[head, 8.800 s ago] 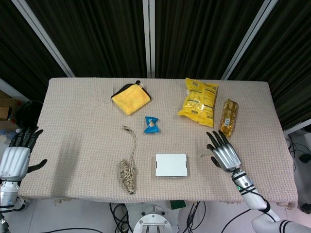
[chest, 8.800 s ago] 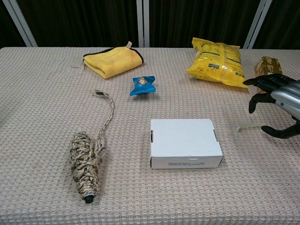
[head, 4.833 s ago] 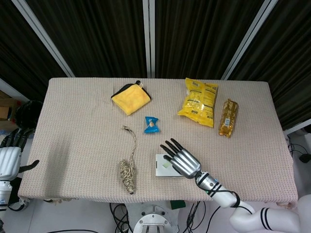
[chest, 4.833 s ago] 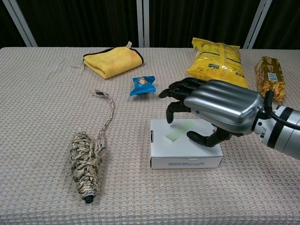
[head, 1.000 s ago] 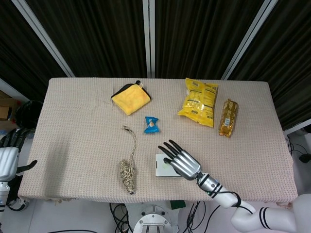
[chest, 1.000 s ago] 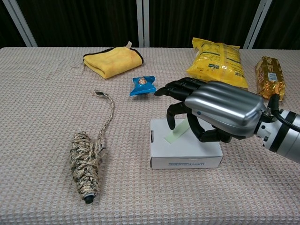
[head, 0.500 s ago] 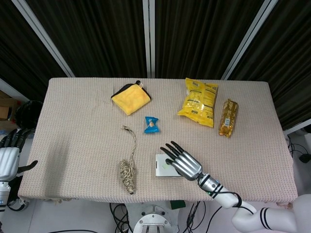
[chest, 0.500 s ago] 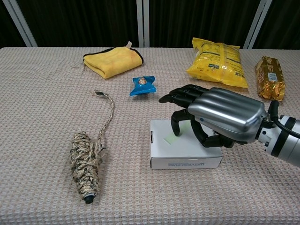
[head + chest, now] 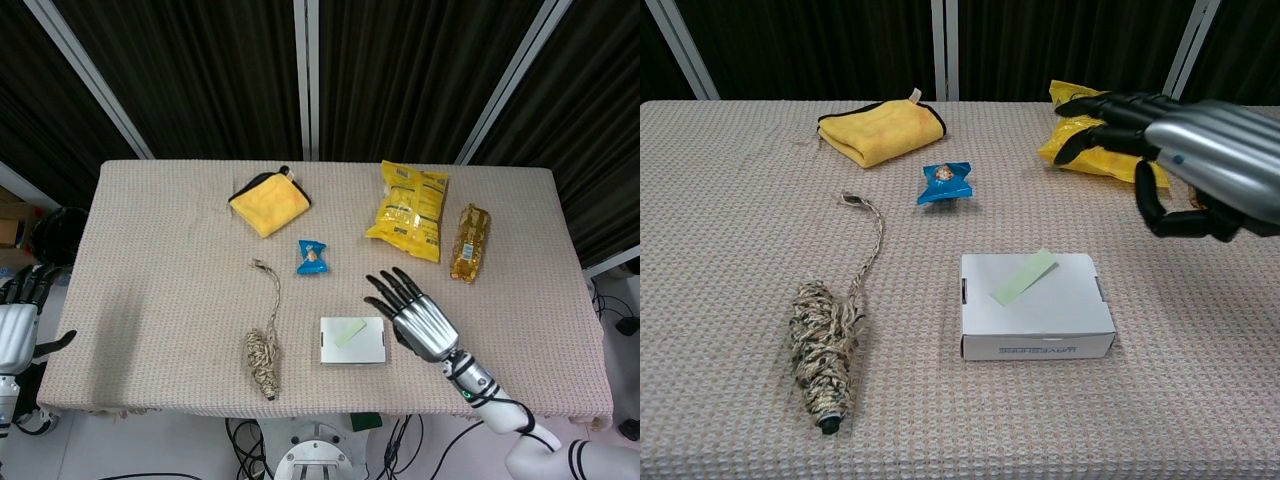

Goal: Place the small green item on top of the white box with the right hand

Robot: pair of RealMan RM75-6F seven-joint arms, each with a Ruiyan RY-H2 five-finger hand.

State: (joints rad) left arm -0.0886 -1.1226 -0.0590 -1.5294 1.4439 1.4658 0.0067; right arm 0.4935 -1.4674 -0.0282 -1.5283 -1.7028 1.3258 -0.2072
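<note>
Chest view: right robot hand (image 9: 1185, 150) spread, empty, beside white box (image 9: 1035, 305).

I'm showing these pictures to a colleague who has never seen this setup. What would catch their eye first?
Probably the big metallic right robot hand, fingers spread, raised right of the white box and holding nothing. Next, the small green item lying slantwise on the box lid, and the yellow snack bag at the table's back, right of centre.

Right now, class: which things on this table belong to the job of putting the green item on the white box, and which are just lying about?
Job: thin pale-green strip; flat white cardboard box; right hand.

Lying about: folded yellow cloth; blue snack packet; yellow crisp bag; gold foil packet; twine bundle.
</note>
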